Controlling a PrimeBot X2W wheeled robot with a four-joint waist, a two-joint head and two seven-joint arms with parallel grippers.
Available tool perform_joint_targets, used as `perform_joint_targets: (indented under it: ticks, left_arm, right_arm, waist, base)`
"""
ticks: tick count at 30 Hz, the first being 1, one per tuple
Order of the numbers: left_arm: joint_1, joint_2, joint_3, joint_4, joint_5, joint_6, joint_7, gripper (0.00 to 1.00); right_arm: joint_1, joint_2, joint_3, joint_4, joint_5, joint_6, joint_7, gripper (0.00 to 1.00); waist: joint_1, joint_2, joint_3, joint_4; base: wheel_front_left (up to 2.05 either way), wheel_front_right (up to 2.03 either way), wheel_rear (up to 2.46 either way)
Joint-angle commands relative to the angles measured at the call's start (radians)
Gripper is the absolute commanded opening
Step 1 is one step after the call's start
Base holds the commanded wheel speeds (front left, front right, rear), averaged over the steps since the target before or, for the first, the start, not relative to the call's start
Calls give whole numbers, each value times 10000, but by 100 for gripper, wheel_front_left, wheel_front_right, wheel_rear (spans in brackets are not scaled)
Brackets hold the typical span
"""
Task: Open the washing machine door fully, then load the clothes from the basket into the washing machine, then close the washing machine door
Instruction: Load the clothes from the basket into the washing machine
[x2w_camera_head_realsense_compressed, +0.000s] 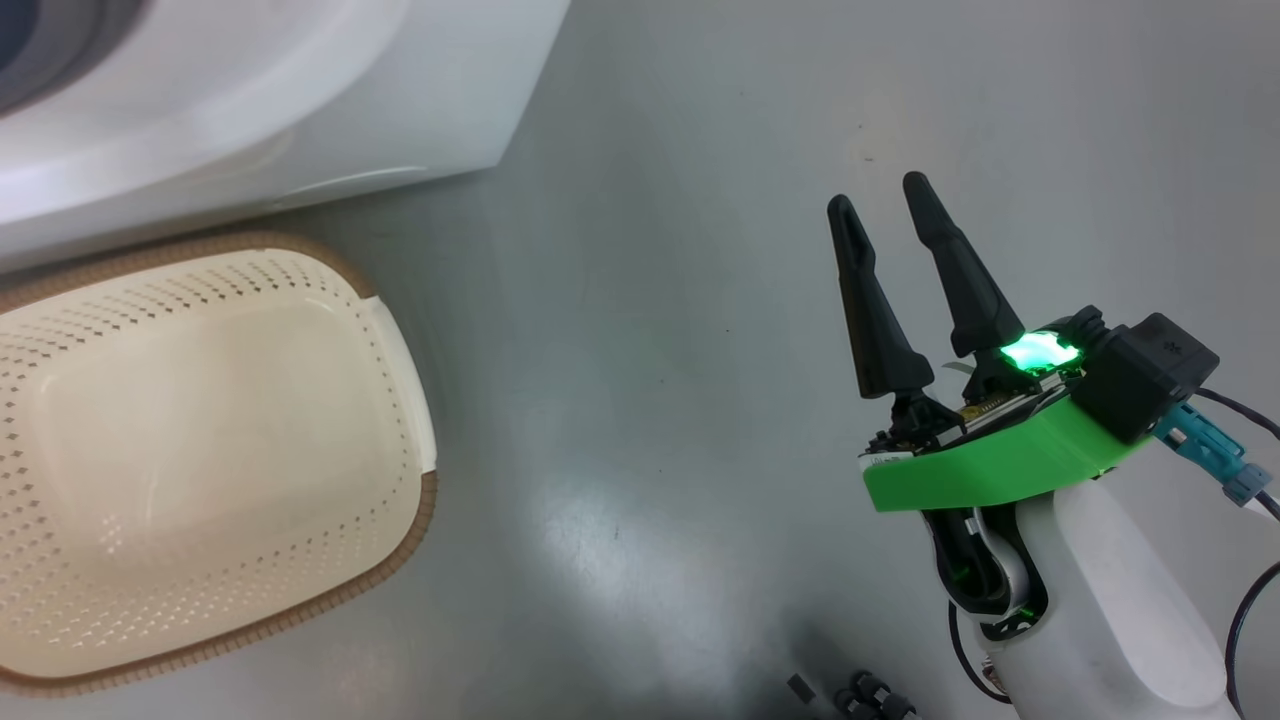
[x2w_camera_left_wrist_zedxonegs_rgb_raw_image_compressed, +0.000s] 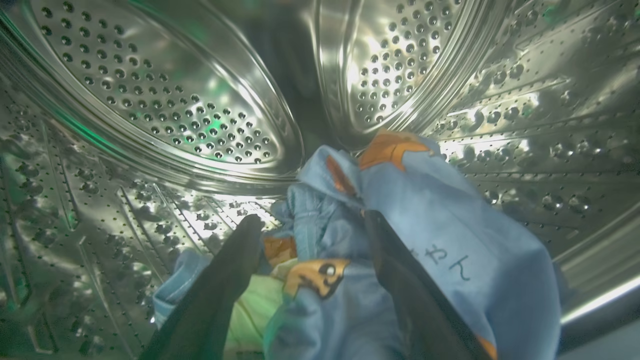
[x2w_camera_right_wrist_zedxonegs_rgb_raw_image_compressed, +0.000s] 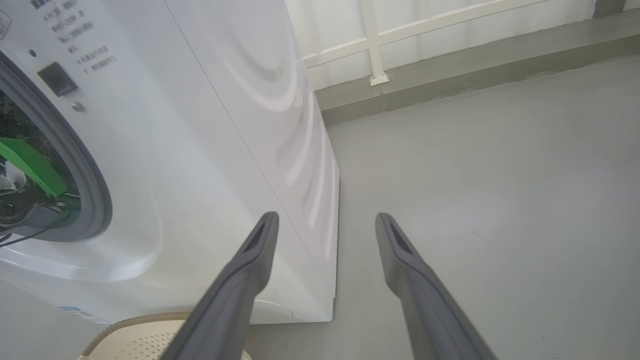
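The left gripper (x2w_camera_left_wrist_zedxonegs_rgb_raw_image_compressed: 312, 220) sits low in the drum (x2w_camera_left_wrist_zedxonegs_rgb_raw_image_compressed: 150, 100) with its two dark fingers (x2w_camera_left_wrist_zedxonegs_rgb_raw_image_compressed: 220, 285) spread wide. They clamp nothing. The clothes (x2w_camera_left_wrist_zedxonegs_rgb_raw_image_compressed: 440, 215) lie bunched in the gap between the fingers, and a light blue fold presses against the inner side of the right-hand finger. The pile rests on the drum's floor, so the drop looks made, and the step in hand seems to be getting this arm out cleanly.

The fingers should keep that spread and draw straight back along their own line, slowly, so the cloth slides off rather than being dragged. The fold against the finger is the one to watch. If it rides out, it could end up draped over the grey gasket (x2w_camera_right_wrist_zedxonegs_rgb_raw_image_compressed: 95, 200) and be pinched when the door is shut. The wrist, whose green cover (x2w_camera_right_wrist_zedxonegs_rgb_raw_image_compressed: 30, 165) shows inside the opening, should also pass the gasket without rubbing it.

Further out, the right gripper (x2w_camera_head_realsense_compressed: 878, 195) hangs over the bare floor (x2w_camera_head_realsense_compressed: 650, 300), fingers apart and empty, well clear of the opening. The basket (x2w_camera_head_realsense_compressed: 420, 520) stands just in front of the washing machine (x2w_camera_head_realsense_compressed: 250, 100), and what shows of its inside is bare. Loading looks complete, and only closing the door seems left to do.
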Motion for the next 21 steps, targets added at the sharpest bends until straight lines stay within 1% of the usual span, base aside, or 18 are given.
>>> perform_joint_targets:
  ticks: [1,5,9,12,15,21]
  left_arm:
    - [-130,401,-25,-15,-46,-46,-53,100]
    - [-296,292,-220,528,-183,-57,-53,100]
    - [-320,181,-389,507,-418,-60,-53,100]
    - [-120,151,-286,111,-731,-61,-53,100]
    - [270,89,74,-441,-1032,-61,-53,100]
    - [1515,-188,802,-1822,-1170,-44,-53,100]
  right_arm:
    - [242,35,96,-198,-23,75,-80,100]
    - [252,-19,72,-206,-32,75,-80,100]
    - [265,-65,56,-202,-36,75,-80,100]
    - [286,-98,34,-198,-43,75,-80,100]
    - [313,-155,-17,-189,-56,75,-80,100]
    - [389,-292,-103,-206,-88,75,-80,100]
  waist:
    - [1,0,-51,39]
    - [1,0,-122,91]
    - [1,0,-195,128]
    - [1,0,-287,167]
    - [1,0,-418,246]
    - [1,0,-796,424]
  base:
    - [0,0,0]
    - [0,0,0]
    - [0,0,0]
    - [0,0,0]
    - [0,0,0]
    - [0,0,0]
